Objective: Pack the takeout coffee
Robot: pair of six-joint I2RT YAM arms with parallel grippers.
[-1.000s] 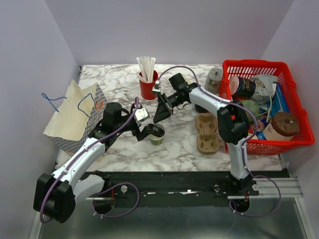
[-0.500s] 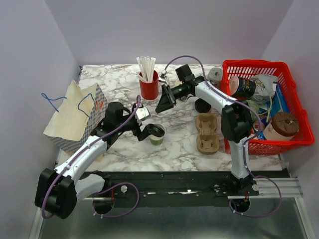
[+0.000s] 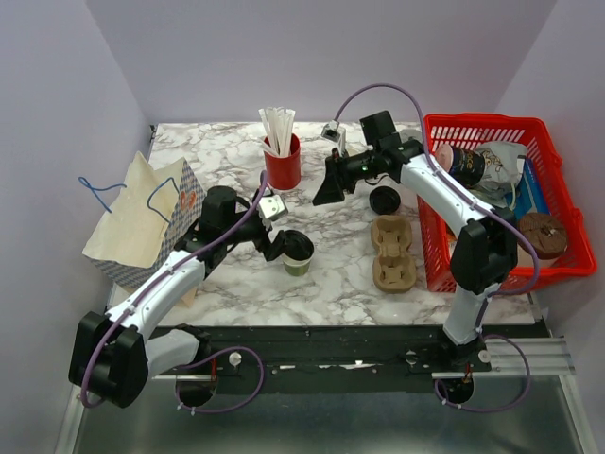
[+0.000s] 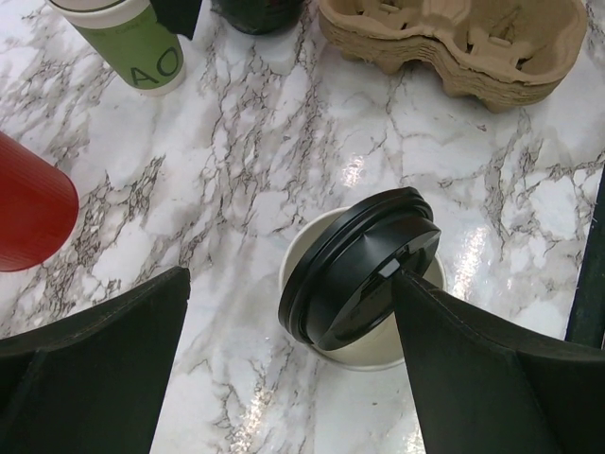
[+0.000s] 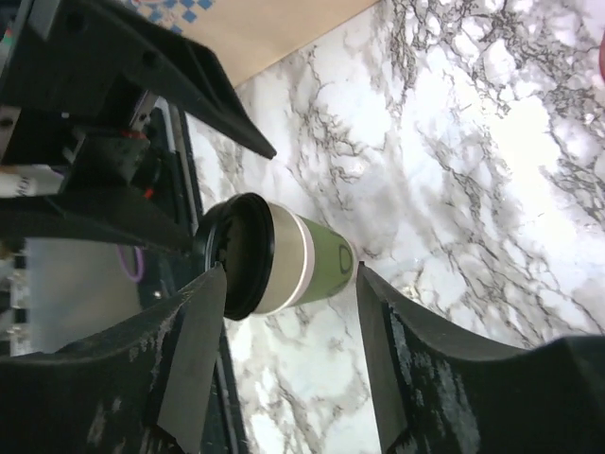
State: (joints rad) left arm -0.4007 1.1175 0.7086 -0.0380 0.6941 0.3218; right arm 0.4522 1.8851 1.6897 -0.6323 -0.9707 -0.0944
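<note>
1. Progress check from overhead: the paper cup (image 3: pixel 299 264) stands on the marble just left of the pulp tray (image 3: pixel 392 251), not in it. The black lid (image 3: pixel 296 245) is on top. The left gripper (image 3: pixel 282 249) hovers just above the cup with its jaws spread wide. The right gripper (image 3: pixel 332 192) hangs past the tray's far-left corner, jaws apart and carrying nothing.
2. Left wrist: the lid (image 4: pixel 359 270) sits crooked, so the cup's (image 4: pixel 378 355) white rim peeks out under its near edge. I'd say it's laid on but not snapped down.
3. Right wrist: the cup (image 5: pixel 326 265) is upright and capped. Pressing the lid home looks like what's left, then packing, maybe into the tray or the paper bag (image 3: pixel 142 222) way off to the tray's left.
</note>
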